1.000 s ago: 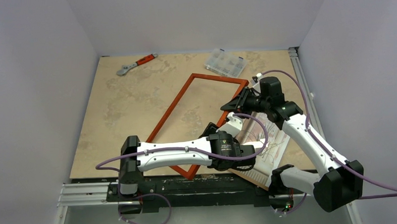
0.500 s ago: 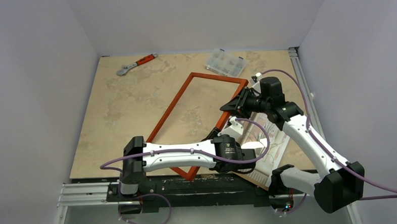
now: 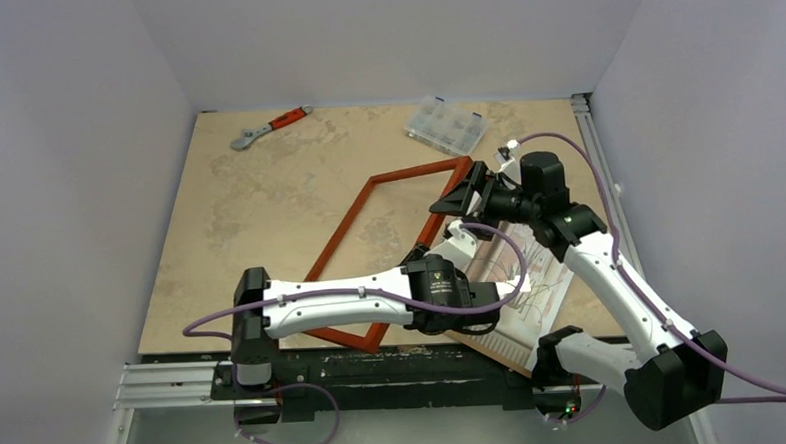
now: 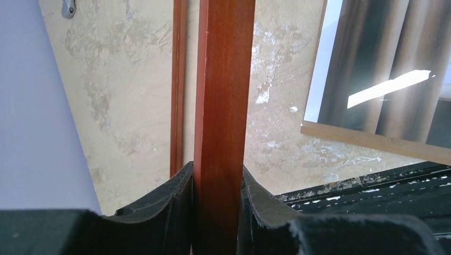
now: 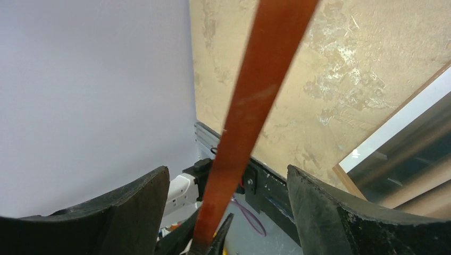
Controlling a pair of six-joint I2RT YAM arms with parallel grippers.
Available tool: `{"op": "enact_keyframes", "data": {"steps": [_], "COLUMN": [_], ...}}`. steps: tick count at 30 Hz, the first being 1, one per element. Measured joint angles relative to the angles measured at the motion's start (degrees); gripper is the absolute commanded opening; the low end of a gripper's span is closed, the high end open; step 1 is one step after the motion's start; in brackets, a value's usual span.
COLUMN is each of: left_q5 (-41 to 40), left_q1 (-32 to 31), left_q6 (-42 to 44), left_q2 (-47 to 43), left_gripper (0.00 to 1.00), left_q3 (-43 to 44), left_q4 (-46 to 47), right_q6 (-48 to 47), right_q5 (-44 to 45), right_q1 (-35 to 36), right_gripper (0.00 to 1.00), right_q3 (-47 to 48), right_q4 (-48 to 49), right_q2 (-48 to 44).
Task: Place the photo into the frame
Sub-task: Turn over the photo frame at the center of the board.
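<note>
The left arm reached along the table's near edge, its gripper clamped on the frame. The right arm bent inward, its gripper spread around a frame rail. The photo lay face-up just right of the frame.

1. The left arm is raised, stretched rightward from its base, with the wrist turned toward the far side.
2. The left gripper has both fingers clamped on a rail of the frame.
3. The right arm is raised and reaches leftward.
4. The right gripper has its fingers spread wide either side of the rail.
</note>
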Motion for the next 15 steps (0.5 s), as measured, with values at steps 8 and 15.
{"op": "enact_keyframes", "data": {"steps": [8,15], "left_q5": [1.2,7.0], "left_q1": [5.2,11.9], "left_q6": [3.2,8.4], "left_q2": [-9.6,-24.9], "left_gripper": [0.0,0.0], "left_q3": [1.3,-2.5], "left_q4": [0.1,4.8], "right_q6": [-1.4,-3.2], "right_q5": [0.6,0.7], "right_q1": [0.0,0.0], "right_gripper": [0.82,0.82], "right_q3": [2.7,3.9], "right_q4": [-1.7,-2.1], "right_q2": [-1.6,-2.9]}}
